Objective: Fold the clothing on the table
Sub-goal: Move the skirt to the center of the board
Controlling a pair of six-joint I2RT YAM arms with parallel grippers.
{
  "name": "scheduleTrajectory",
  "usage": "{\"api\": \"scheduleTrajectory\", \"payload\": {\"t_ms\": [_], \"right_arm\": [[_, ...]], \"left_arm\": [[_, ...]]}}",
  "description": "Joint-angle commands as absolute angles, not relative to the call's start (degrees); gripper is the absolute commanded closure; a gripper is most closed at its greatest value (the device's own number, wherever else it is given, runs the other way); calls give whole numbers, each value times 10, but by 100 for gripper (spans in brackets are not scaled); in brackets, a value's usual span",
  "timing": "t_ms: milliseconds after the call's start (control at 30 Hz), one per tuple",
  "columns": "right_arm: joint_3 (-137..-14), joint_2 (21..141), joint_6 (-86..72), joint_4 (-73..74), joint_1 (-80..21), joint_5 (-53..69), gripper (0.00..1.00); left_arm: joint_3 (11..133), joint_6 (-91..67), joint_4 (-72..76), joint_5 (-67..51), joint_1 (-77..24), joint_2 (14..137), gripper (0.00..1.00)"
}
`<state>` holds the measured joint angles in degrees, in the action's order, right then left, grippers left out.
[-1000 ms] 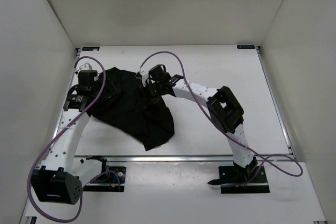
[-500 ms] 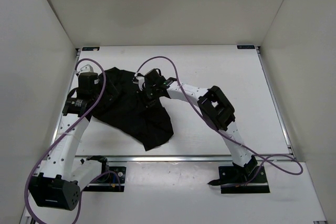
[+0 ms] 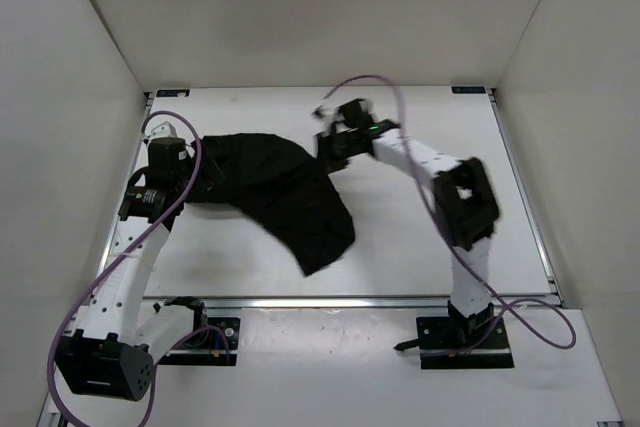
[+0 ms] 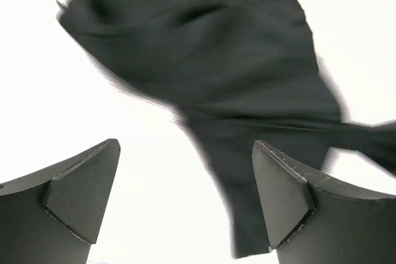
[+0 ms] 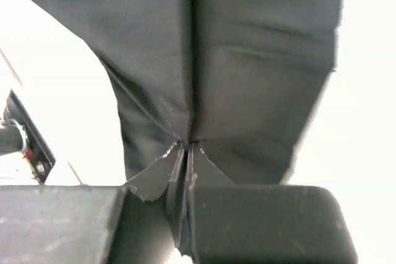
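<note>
Clothing (image 3: 285, 197) — a soft, pleated black fabric garment — lay rumpled at left-centre of the flat white table (image 3: 430, 247), no fold made yet; right gripper (image 5: 187, 146) pinched tight on its edge, left gripper (image 4: 185, 145) gaped empty.

Item, right gripper (image 3: 334, 142): we record it gone from above the middle of the clothing (image 3: 290, 197) to a place nearer the far edge and the right edge of the tabletop (image 3: 400, 257). Its jaws, wide apart before, are now pinched on a fold of the cloth. Item, clothing: drawn out rightward after it, near tip shifted toward the right edge. Item, right arm (image 3: 462, 197): elbow swung rightward.
</note>
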<state>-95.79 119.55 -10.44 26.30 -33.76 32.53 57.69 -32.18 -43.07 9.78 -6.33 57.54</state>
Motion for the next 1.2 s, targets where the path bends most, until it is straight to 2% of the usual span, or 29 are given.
{"api": "scheduleTrajectory", "payload": {"t_ms": [0, 33, 100, 133, 167, 233, 267, 367, 533, 733, 867, 900, 967, 1100, 1167], "right_arm": [[-810, 1000, -92, 245, -110, 304, 100], [-750, 961, -117, 236, -75, 313, 100], [-679, 919, -145, 209, 64, 333, 100], [-642, 899, -148, 196, 107, 348, 87], [-633, 883, -147, 194, 118, 348, 79], [-594, 852, -137, 181, 124, 322, 40], [-583, 833, -128, 175, 117, 310, 26], [-580, 825, -92, 175, 42, 246, 9], [-589, 875, -94, 170, 30, 249, 8], [-631, 929, -112, 193, 27, 108, 8], [-705, 922, -108, 206, 18, 121, 17], [-735, 921, -111, 211, 8, 140, 22], [-776, 916, -109, 212, 3, 161, 23], [-857, 922, -119, 196, -25, 173, 22], [-859, 929, -91, 158, -46, 138, 16]], "left_arm": [[567, -320, -403, 77, -53, 570, 1], [558, -318, -402, 74, -49, 567, 1], [550, -323, -387, 59, -48, 568, 2], [546, -321, -380, 42, -47, 572, 2], [545, -321, -375, 35, -48, 572, 1], [540, -317, -363, 18, -50, 584, 2], [540, -314, -359, 7, -51, 590, 2], [537, -309, -331, -24, -55, 602, 1], [530, -309, -312, -56, -56, 615, 1], [534, -303, -316, -62, -58, 612, 1], [531, -301, -312, -69, -57, 607, 1], [533, -302, -309, -71, -55, 609, 1], [527, -305, -299, -70, -53, 613, 1], [519, -310, -278, -78, -53, 617, 1], [514, -317, -258, -87, -52, 619, 1]]}}
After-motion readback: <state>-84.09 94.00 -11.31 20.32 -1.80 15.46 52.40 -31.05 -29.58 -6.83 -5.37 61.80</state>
